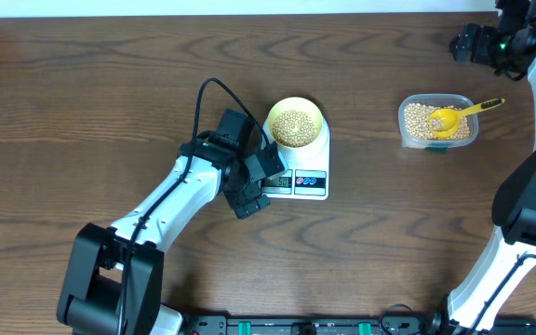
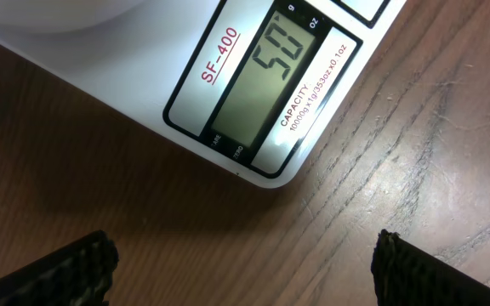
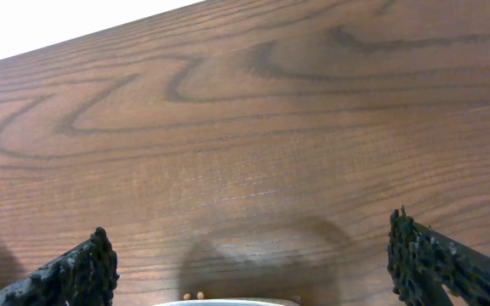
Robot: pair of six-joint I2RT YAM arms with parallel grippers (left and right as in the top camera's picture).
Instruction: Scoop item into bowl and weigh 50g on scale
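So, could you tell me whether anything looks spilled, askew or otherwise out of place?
Little stands out: the bowl of beans sits squarely on the scale, its display reads 50, the scoop rests in the tub, but I see two loose beans on the table.

Place: robotics lab bench, not a home kitchen.
Surface: dark wood-grain tabletop [image 1: 82,84]; plain white past its far edge.
Rig: white-and-black left arm [image 1: 170,200] and right arm [image 1: 491,265], bases at the near edge.
Mounting: black rail [image 1: 296,327] with green fittings along that edge.
Wiring: exposed black cable [image 1: 200,102] looped over the left arm.
Instrument: white digital scale [image 1: 316,158]; display [image 2: 266,81] reads 50, casing marked SF-400.
Test material: beans [image 1: 294,127] in a bowl [image 1: 275,113] on the scale; more in a clear tub [image 1: 435,97] with a yellow scoop [image 1: 459,113].
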